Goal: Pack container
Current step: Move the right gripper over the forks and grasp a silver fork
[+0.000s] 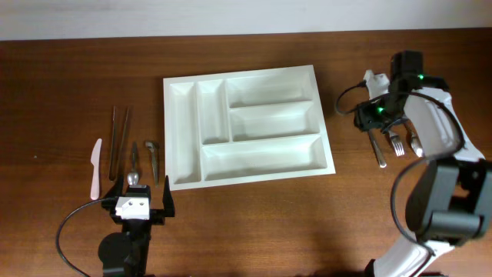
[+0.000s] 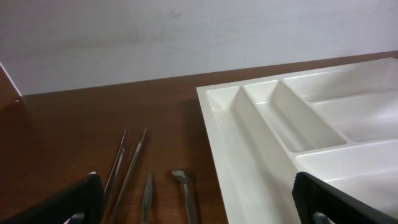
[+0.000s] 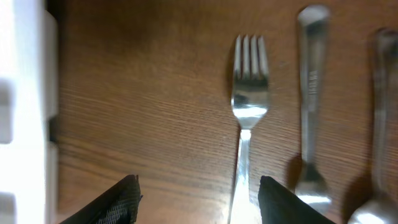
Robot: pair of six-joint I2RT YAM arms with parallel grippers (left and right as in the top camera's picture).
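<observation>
The container (image 1: 261, 119) lay empty mid-table, nearer the far edge. By the right edge the right gripper (image 3: 198, 200) hung spread over a fork (image 3: 249, 99) — best centred on the handle, lowered square, then closed. The left gripper (image 2: 199, 202) sat spread near the front edge.

My right wrist view cuts the fork (image 3: 249, 106) off at the bottom, and the silver piece (image 3: 385, 93) at far right is blurry. The tray (image 2: 217, 149) runs off my left wrist view's right edge.
</observation>
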